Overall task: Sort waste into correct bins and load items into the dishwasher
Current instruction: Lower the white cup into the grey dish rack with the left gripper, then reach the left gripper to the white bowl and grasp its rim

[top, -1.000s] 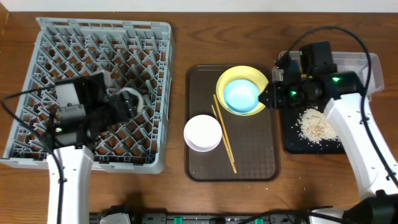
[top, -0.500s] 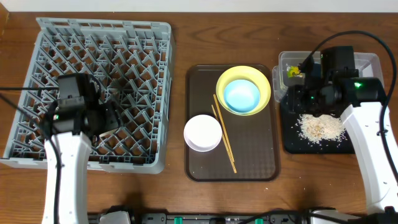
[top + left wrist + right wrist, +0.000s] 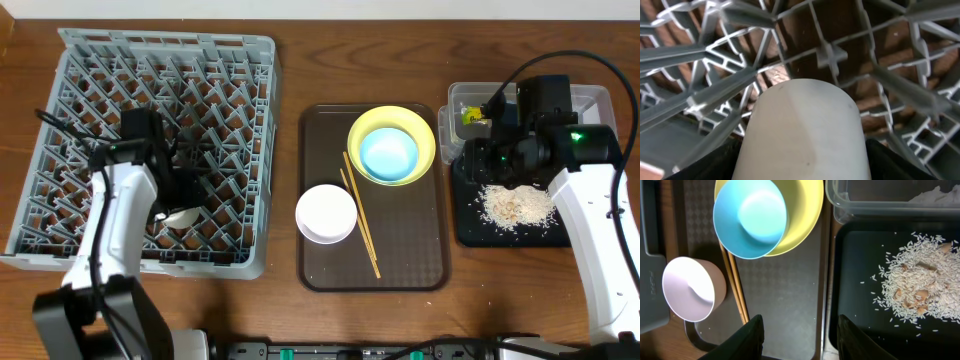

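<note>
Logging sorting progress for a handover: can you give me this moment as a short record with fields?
left hand: shut on white cup, low in the grey dish rack
right hand: open, empty, over the edge between brown tray and black bin
brown tray: blue bowl nested in yellow bowl; white bowl; chopsticks
black bin: scattered rice
clear container: beyond black bin

rack (image 3: 165, 40) left | tray (image 3: 410, 240) centre, bowls (image 3: 390, 152) on it | bins (image 3: 597, 97) right
</note>
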Robot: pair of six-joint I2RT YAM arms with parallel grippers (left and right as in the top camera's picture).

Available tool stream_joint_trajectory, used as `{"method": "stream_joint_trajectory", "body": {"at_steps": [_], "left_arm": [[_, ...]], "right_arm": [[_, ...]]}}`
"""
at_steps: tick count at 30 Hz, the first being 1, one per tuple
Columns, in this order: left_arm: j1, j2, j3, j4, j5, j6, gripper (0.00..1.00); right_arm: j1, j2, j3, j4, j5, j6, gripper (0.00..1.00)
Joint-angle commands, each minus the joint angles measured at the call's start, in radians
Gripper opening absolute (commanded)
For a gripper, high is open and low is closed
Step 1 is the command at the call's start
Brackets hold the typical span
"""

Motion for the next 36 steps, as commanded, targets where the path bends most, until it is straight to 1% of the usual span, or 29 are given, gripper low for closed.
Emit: {"method": "stream_joint_trajectory", "body": {"at_steps": [1, 4, 6, 11, 13, 15, 18, 20, 26, 31, 33, 36], "left_arm": [[0.005, 0.028, 0.013, -0.017, -0.020, 0.002, 0.71], [0.005, 0.026, 0.013, -0.013, -0.020, 0.003, 0.89], [0.005, 0.021, 0.016, -0.010, -0.020, 0.003, 0.94], [0.005, -0.012, 0.060, -0.035, -0.019, 0.003, 0.96], [0.002, -0.040, 0.092, -0.047, 0.005, 0.002, 0.96], [-0.009, -0.093, 0.126, -0.043, 0.114, 0.002, 0.96], [-0.047, -0.160, 0.130, -0.011, 0.267, -0.001, 0.96], [-0.094, -0.190, 0.130, -0.003, 0.307, -0.001, 0.97], [-0.312, -0.199, 0.122, 0.020, 0.306, -0.001, 0.97], [-0.513, -0.161, 0.110, 0.069, 0.306, -0.001, 0.97], [-0.605, -0.127, 0.110, 0.083, 0.307, -0.001, 0.98], [-0.692, -0.085, 0.110, 0.099, 0.306, 0.000, 0.97]], "right_arm": [[-0.013, -0.013, 0.007, -0.007, 0.006, -0.026, 0.45], [-0.013, -0.013, 0.007, -0.008, 0.006, -0.026, 0.46], [-0.013, -0.013, 0.007, -0.008, 0.006, -0.026, 0.46], [-0.013, -0.013, 0.007, -0.011, 0.006, -0.026, 0.48], [-0.013, -0.013, 0.007, -0.011, 0.006, -0.026, 0.49], [-0.013, -0.013, 0.007, -0.012, 0.005, -0.026, 0.59], [-0.013, -0.013, 0.007, -0.014, 0.005, -0.026, 0.67], [-0.013, -0.013, 0.007, -0.015, 0.005, -0.026, 0.69], [-0.018, -0.013, 0.007, -0.010, 0.010, -0.020, 0.68], [-0.069, -0.013, 0.007, -0.023, 0.068, 0.061, 0.68], [-0.098, -0.013, 0.007, -0.033, 0.068, 0.066, 0.69], [-0.124, -0.013, 0.007, -0.042, 0.068, 0.065, 0.69]]}}
